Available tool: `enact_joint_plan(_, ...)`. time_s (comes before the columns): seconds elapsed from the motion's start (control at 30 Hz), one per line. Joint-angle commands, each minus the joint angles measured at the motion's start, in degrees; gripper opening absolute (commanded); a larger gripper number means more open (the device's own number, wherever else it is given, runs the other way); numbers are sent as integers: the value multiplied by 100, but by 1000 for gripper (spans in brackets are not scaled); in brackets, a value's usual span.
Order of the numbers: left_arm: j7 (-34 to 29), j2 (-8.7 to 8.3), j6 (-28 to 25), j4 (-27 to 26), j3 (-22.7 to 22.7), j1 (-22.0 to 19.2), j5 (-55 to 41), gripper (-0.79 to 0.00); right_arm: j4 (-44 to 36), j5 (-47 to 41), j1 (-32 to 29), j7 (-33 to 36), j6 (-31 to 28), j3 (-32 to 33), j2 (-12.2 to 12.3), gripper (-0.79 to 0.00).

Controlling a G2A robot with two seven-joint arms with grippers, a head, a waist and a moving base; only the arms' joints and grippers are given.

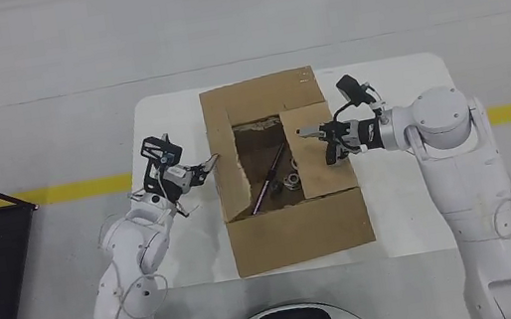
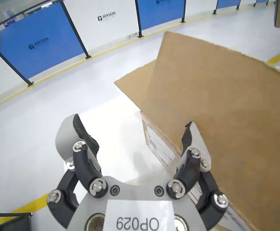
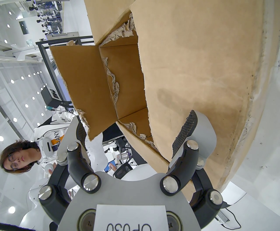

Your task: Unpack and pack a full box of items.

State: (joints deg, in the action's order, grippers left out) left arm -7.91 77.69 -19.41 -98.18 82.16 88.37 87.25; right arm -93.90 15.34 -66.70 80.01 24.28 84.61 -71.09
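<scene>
Working from the left edge of the table (image 1: 183, 241): the left gripper (image 1: 206, 167) hangs above the bare top, just beside the box's left side. Its jaws stand wide with nothing between them. In its wrist view one pad sits close to the upright left flap (image 2: 207, 98); whether it touches, cannot tell.

The box (image 1: 297, 233) stands at the table's middle and reaches almost from far edge to near edge. Far and near flaps are laid out flat. Down in the open well lie a dark slim rod (image 1: 270, 178), set aslant, and just beside it a small metal piece (image 1: 292, 182); what that is, too small to tell.

The right flap (image 1: 325, 164) leans in over part of the well. The right gripper (image 1: 310, 133) hangs over this flap, jaws wide. Its wrist view suggests the flap's torn edge runs between the two fingers (image 3: 186, 129), not yet pinched.

Handling, as judged:
- Corrugated board, light and stiff in the sheet, folding easily at the crease.
- Edges are ragged and will tear further if pulled at a corner. Take each flap at mid-length of its free edge, pads flat on both faces.
- The rod looks hard and smooth and may roll. Grip across the shaft near its middle, once the right flap is folded clear.
</scene>
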Motion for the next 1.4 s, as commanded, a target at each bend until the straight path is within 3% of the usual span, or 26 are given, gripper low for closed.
enact_joint_plan(0.0,-119,2,36,47,-76,-4,-7,0,0,0,0,0,0,0,0,0)
enact_joint_plan(0.27,-231,-12,104,81,-296,20,60,0,0,0,0,0,0,0,0,0)
enact_joint_plan(1.23,-46,-30,189,-30,-206,53,-282,0,0,0,0,0,0,0,0,0)
enact_joint_plan(1.37,96,-49,667,-32,183,-59,-427,0,0,0,0,0,0,0,0,0)
